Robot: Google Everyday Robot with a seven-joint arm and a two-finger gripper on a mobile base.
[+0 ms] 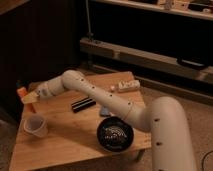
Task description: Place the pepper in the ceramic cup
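Arm reaches from the right side across the wooden bench toward its left edge. Gripper sits at the far-left corner, up off the surface and just above the edge. It is closed on the pepper; the pale finger ends are pinched together with little gap showing.

Pepper: small, slim, orange-red, and the brightest thing in view. It shows on both sides of the gripper tip, poking out above and below. It is clear of the wood, and its tapered end cannot be made out.

Cup: pale whitish and plain, with no handle and a rim a bit wider than the base. It stands upright near the left edge, toward the front-left corner. It is below the gripper and nearer the front, apart from it and not touching. The mouth is open, and the inside looks shadowed.

Other items:
- A flat black bar lies mid-bench, angled, under the arm's span.
- A round black bowl sits at the front edge, toward the front-right corner.
- A pale oblong object lies near the back-right corner.
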